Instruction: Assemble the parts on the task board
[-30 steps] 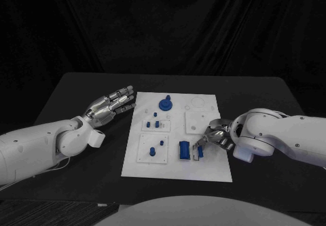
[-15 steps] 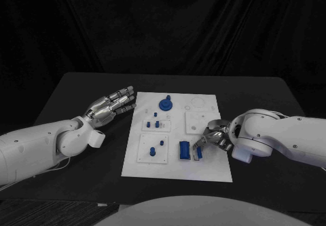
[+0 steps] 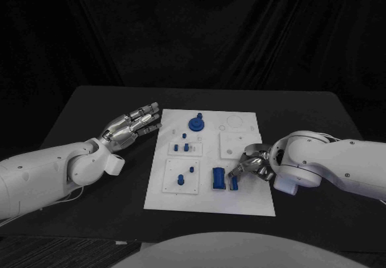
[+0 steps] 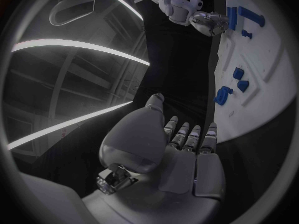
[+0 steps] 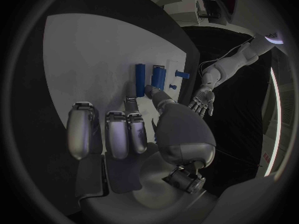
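Blue part point(image 3: 234, 182) half hidden under right hand's point(image 3: 251, 165) fingers point(image 5: 134, 104).

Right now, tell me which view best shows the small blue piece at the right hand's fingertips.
Right wrist view: the small blue piece lies unobstructed beyond the right hand. Head view shows it half hidden by fingers; left wrist view shows it tiny.

Dark matte rectangular table point(image 3: 96, 100) takes the middle ground, its far edge running from 10 to 2 o'clock. Behind it, a black pleated fabric backdrop point(image 3: 201, 39) covers everything from 9 through 12 to 3 o'clock. Left wrist view: long bright white light strips point(image 4: 81, 47) curve overhead across a dim ceiling.
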Tool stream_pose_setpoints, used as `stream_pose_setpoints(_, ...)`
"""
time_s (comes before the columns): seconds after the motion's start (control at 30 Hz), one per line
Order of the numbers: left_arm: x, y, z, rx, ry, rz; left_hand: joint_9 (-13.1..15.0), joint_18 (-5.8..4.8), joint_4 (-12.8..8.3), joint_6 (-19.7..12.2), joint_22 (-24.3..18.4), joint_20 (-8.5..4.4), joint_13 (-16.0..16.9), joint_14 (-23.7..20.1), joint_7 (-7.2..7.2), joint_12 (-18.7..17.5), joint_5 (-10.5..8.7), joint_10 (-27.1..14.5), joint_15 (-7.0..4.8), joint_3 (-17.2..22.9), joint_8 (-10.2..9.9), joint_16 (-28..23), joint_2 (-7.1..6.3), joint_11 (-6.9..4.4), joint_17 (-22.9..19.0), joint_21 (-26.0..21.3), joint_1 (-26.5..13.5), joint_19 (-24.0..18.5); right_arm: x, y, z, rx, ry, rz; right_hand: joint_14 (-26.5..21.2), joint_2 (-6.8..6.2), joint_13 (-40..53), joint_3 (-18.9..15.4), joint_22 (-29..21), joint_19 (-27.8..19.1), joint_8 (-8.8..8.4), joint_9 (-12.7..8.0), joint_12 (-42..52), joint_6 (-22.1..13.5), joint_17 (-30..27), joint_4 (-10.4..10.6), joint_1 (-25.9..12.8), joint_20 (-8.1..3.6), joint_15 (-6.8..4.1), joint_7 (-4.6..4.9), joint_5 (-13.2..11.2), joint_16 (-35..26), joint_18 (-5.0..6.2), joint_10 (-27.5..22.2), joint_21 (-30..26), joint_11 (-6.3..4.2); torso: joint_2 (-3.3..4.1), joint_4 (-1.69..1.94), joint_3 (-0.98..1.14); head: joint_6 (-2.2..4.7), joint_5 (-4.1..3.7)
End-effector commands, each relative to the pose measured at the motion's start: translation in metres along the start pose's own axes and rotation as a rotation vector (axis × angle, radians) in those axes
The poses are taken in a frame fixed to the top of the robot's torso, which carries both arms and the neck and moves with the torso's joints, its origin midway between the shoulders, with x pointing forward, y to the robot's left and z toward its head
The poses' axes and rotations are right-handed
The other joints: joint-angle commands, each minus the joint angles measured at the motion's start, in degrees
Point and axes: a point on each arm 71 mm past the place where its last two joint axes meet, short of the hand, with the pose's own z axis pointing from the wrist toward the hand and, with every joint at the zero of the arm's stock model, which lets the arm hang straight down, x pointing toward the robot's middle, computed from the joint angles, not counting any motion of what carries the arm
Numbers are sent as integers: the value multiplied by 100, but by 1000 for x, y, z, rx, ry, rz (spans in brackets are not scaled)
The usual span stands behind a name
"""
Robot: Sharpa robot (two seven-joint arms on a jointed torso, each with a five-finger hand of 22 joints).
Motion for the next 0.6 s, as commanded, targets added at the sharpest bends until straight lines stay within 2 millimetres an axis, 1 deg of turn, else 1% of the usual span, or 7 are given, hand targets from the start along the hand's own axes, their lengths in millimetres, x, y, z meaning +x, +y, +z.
stream_pose_setpoints(0.03,1,0,0,11,10,-15,5,56,18,-21,-8,11,-1,10,20,25,21,-24,44,12,29,18,47,34,6,22,-7,24,5,-2,2,14,24,-21,428,10,1506,-6,1157,181,-9,-22,14,-32,640,42,-64,-6,-41,-32,-70,-33,34,619,-34,-33,0,-1,2,-1,7)
stream_pose_setpoints(0.07,1,0,0,10,10,-15,5,56,18,-21,-8,11,-1,10,20,25,21,-24,44,12,29,18,47,34,6,22,-7,24,6,-2,2,14,25,-21,427,8,1506,-8,1157,181,-10,-24,14,-35,636,47,-67,-6,-40,-31,-90,-34,34,619,-34,-32,0,-1,2,-1,7)
stream_pose_setpoints(0.1,1,0,0,10,10,-15,5,56,18,-21,-8,11,-1,10,20,25,21,-24,44,12,29,18,47,34,6,22,-7,24,6,-2,2,15,26,-22,424,7,1506,-43,1154,178,-14,-36,14,-41,621,110,-119,-3,-34,-25,-346,-39,35,619,-44,-26,0,-1,1,-1,5)
stream_pose_setpoints(0.17,1,0,0,9,10,-15,5,56,18,-21,-8,11,-1,10,20,25,21,-24,44,12,29,18,47,34,6,22,-7,24,7,-3,2,16,26,-22,424,-2,1506,-70,1154,178,-17,-47,14,-46,617,154,-142,-1,-32,-20,-525,-41,36,619,-48,-22,1,-3,2,-1,6)
stream_pose_setpoints(0.27,1,0,0,8,11,-16,5,56,18,-21,-8,11,-1,10,20,25,21,-24,44,12,29,18,47,34,6,22,-7,24,7,-3,3,16,25,-20,423,-17,1506,-179,1152,178,-19,-71,14,-44,605,321,-269,9,-21,-6,-1002,-44,37,619,-58,-9,3,-3,1,-1,2)
stream_pose_setpoints(0.43,1,1,0,6,12,-17,5,56,18,-21,-8,11,-1,10,20,25,21,-24,44,12,29,18,47,34,6,22,-7,24,7,-3,3,17,20,-17,419,-26,1506,-243,1150,177,-21,-87,14,-48,581,421,-332,14,-16,1,-1145,-52,38,619,-67,-3,4,0,-1,-1,-2)
stream_pose_setpoints(0.6,1,1,0,4,12,-17,6,56,19,-20,-9,11,-2,10,22,24,19,-29,46,11,29,19,49,33,7,22,-9,24,6,-4,3,17,12,-10,418,-36,1506,-390,1147,174,-14,-109,14,-45,572,635,-474,25,-5,13,-1607,-54,41,619,-83,8,1,2,1,-1,7)
